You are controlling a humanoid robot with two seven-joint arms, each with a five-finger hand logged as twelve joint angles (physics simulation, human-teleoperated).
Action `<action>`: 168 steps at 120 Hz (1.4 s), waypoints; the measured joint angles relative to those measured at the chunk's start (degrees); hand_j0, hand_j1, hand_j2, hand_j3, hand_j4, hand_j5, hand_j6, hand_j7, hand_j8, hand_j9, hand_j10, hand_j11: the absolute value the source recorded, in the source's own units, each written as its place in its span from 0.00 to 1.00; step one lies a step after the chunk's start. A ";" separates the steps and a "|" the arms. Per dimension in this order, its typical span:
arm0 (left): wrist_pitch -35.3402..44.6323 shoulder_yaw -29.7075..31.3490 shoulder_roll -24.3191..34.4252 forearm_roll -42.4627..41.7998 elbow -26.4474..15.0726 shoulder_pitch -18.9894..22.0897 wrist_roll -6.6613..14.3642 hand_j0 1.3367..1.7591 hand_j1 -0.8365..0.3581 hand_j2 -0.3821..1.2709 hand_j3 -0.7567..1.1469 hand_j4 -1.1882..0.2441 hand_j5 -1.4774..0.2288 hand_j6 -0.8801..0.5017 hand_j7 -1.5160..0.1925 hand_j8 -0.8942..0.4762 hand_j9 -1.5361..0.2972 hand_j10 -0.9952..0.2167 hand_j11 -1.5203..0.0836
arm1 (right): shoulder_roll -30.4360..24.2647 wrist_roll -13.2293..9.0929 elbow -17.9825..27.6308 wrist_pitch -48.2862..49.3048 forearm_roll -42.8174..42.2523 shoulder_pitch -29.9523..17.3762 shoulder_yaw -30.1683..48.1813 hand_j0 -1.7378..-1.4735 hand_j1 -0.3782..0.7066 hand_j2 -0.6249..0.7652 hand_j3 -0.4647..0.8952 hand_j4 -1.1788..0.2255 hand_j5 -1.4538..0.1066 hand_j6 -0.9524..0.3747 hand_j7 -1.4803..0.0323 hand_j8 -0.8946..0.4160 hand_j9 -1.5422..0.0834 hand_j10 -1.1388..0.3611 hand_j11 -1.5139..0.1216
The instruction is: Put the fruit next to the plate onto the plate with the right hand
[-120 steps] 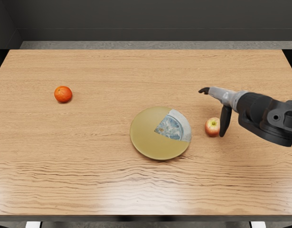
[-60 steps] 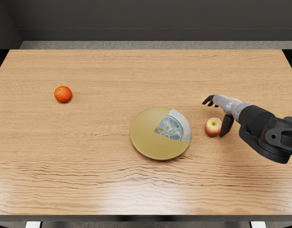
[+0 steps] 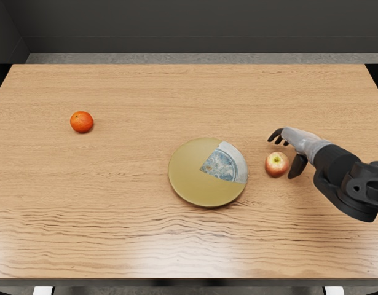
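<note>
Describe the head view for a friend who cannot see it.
A dark robotic right hand, fingers open, hovers right beside a small red-and-yellow apple lying on a light wooden table, just right of a round olive-yellow plate. A small round orange sits alone far to the left.

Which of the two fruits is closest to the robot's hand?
The apple, between the plate and the right hand; the orange sits far left.
</note>
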 joint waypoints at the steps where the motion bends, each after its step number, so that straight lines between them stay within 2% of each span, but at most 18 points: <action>1: 0.00 0.00 0.00 0.00 0.00 0.00 0.00 0.76 0.99 0.23 0.40 0.83 0.87 0.64 0.89 0.65 0.84 0.82 0.95 | 0.01 0.00 0.02 -0.01 -0.01 -0.01 0.00 0.30 0.39 0.40 0.34 0.60 0.66 0.47 0.70 0.43 0.69 0.54 0.67; 50: -0.01 0.00 0.00 0.00 0.01 0.18 0.01 0.76 0.99 0.23 0.40 0.83 0.87 0.64 0.89 0.65 0.84 0.82 0.95 | 1.48 -0.02 0.85 -0.06 0.05 0.15 0.08 0.30 0.42 0.39 0.34 0.59 0.64 0.45 0.68 0.41 0.67 0.52 0.65; 102: 0.00 0.00 0.00 0.00 0.00 0.18 0.00 0.76 0.99 0.23 0.40 0.83 0.87 0.64 0.89 0.65 0.84 0.82 0.95 | 1.51 -0.01 0.93 -0.05 0.07 -0.32 0.01 0.31 0.51 0.38 0.34 0.52 0.55 0.38 0.59 0.34 0.58 0.46 0.56; 121: 0.00 -0.01 0.00 0.01 0.01 0.18 0.02 0.76 0.99 0.23 0.40 0.83 0.87 0.64 0.89 0.65 0.84 0.82 0.95 | 1.42 0.04 0.95 -0.07 -0.25 -0.73 0.06 0.32 0.52 0.35 0.34 0.50 0.53 0.37 0.57 0.36 0.56 0.44 0.53; 151: 0.00 -0.01 0.00 0.01 0.00 0.18 -0.02 0.76 0.99 0.23 0.40 0.83 0.87 0.64 0.89 0.65 0.84 0.82 0.95 | 1.36 0.01 0.94 -0.10 -0.42 -0.94 0.07 0.34 0.53 0.37 0.34 0.46 0.50 0.40 0.53 0.38 0.52 0.41 0.50; 168: 0.00 0.00 0.00 0.00 0.00 0.18 0.01 0.76 0.99 0.23 0.40 0.83 0.87 0.64 0.89 0.65 0.84 0.82 0.95 | 1.17 0.01 0.99 -0.21 -0.53 -0.93 0.03 0.33 0.55 0.46 0.34 0.44 0.48 0.38 0.50 0.36 0.50 0.39 0.48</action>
